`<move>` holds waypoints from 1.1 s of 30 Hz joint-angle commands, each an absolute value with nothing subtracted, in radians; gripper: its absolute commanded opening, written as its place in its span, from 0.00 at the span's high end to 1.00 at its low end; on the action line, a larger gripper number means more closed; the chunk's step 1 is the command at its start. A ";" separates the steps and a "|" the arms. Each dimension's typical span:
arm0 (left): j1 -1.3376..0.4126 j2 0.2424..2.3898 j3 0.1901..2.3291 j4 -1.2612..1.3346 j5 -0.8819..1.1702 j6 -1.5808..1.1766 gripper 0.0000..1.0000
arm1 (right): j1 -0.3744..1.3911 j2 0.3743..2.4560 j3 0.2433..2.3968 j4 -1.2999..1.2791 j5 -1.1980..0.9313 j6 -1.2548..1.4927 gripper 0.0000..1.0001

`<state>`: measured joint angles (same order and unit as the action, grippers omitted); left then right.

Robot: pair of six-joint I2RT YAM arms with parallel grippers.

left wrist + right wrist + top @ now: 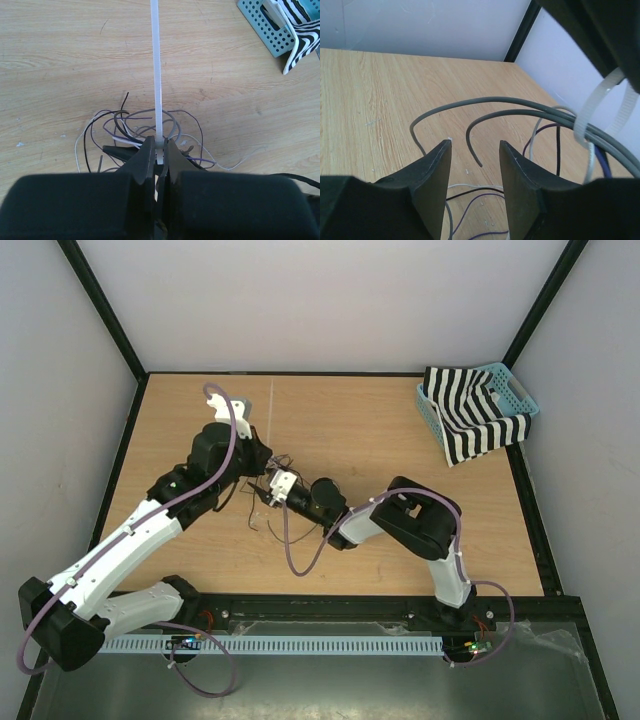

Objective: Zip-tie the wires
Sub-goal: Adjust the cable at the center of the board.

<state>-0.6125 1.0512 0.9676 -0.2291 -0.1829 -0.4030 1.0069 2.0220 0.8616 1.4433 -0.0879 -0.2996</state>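
Observation:
The wires hang in a loose tangle of grey, black, purple and white strands above the middle of the table. The zip tie is looped round the grey strands, and its long tail runs straight away from my left gripper, which is shut on it just above the bundle. In the right wrist view the zip tie's loop circles the grey wires at the right. My right gripper is open, with a loose grey wire end hanging between its fingers, untouched. In the top view both grippers, left and right, meet over the wires.
A blue basket holding a black-and-white striped cloth stands at the back right; it also shows in the left wrist view. Black frame posts and white walls bound the table.

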 commanded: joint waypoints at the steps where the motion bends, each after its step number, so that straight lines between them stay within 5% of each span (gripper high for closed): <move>1: -0.621 1.040 0.960 -0.192 -0.178 -0.415 1.00 | 1.003 2.050 0.907 1.495 -0.090 -0.274 0.48; 5: -0.623 1.043 0.962 -0.190 -0.176 -0.416 1.00 | 1.003 2.063 0.928 1.495 -0.105 -0.257 0.56; 14: -0.618 1.040 0.980 -0.190 -0.205 -0.377 1.00 | 1.005 1.976 0.808 1.471 -0.117 -0.239 1.00; 33: -0.607 1.068 1.009 -0.190 -0.195 -0.375 1.00 | 1.105 1.969 0.678 1.393 -0.162 -0.166 1.00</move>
